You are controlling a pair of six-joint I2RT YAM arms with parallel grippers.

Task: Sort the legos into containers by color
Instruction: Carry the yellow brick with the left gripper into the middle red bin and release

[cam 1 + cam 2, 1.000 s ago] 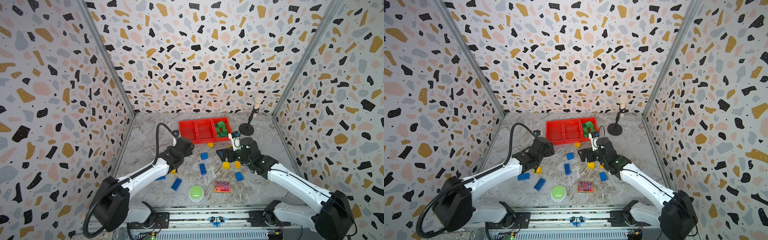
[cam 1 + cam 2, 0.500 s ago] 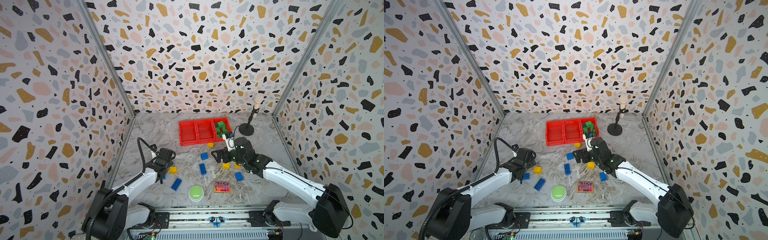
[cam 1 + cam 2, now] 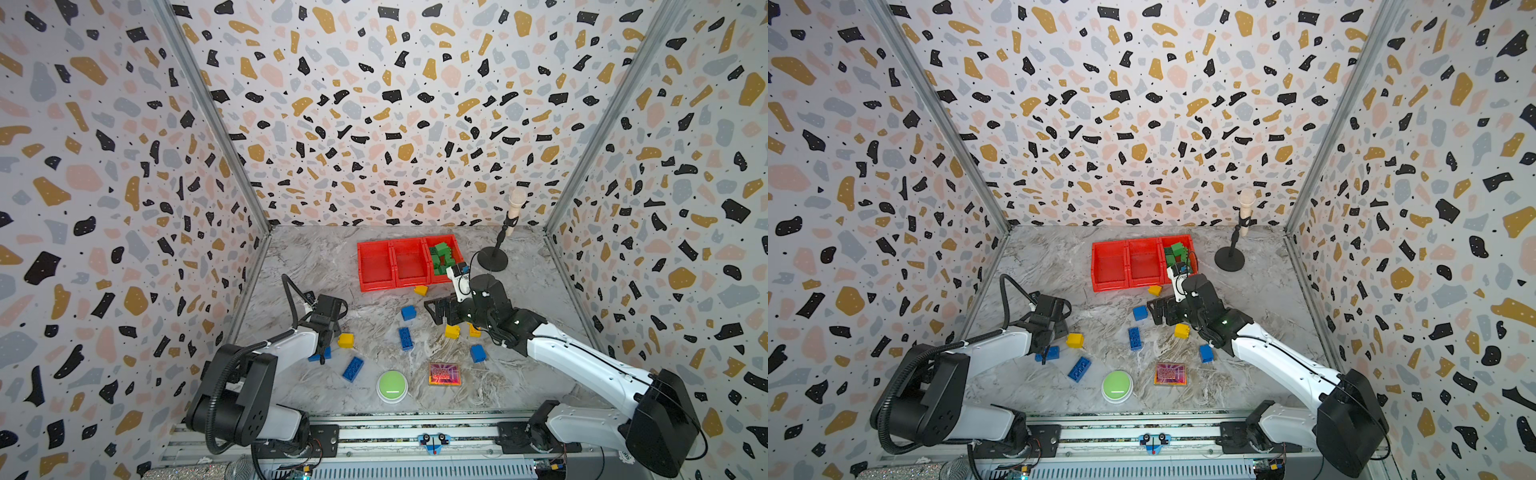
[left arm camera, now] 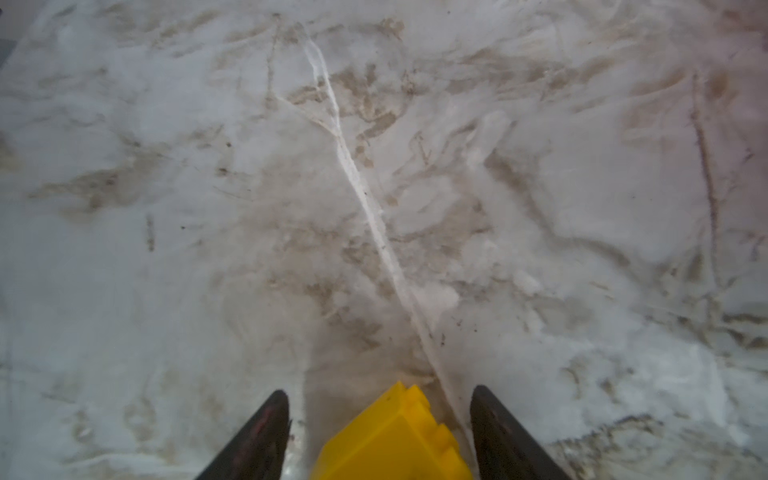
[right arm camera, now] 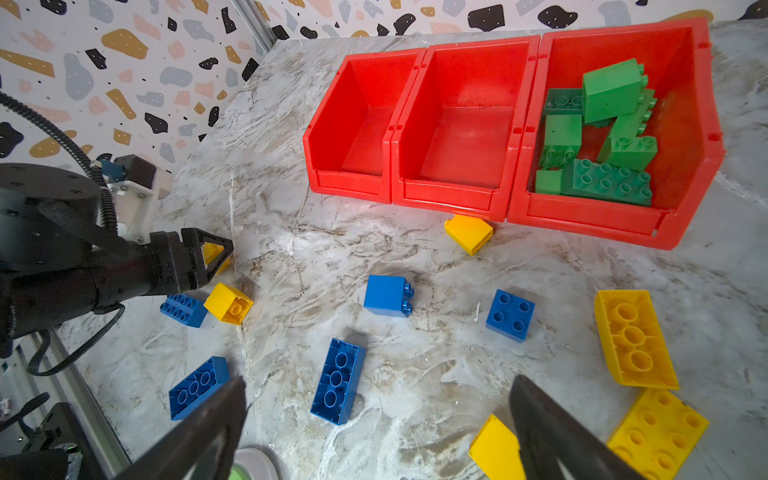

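On the shiny card (image 3: 444, 373) near the blue lego (image 3: 478, 353), illegibly small print.

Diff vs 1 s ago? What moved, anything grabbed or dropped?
The left hand pulled back from near the red bins toward the front left. It now straddles a yellow brick with gaps either side, not gripping. The right hand, open, shifted left toward the middle. Nothing was grabbed or dropped. The bins, green bricks and loose bricks are unchanged.
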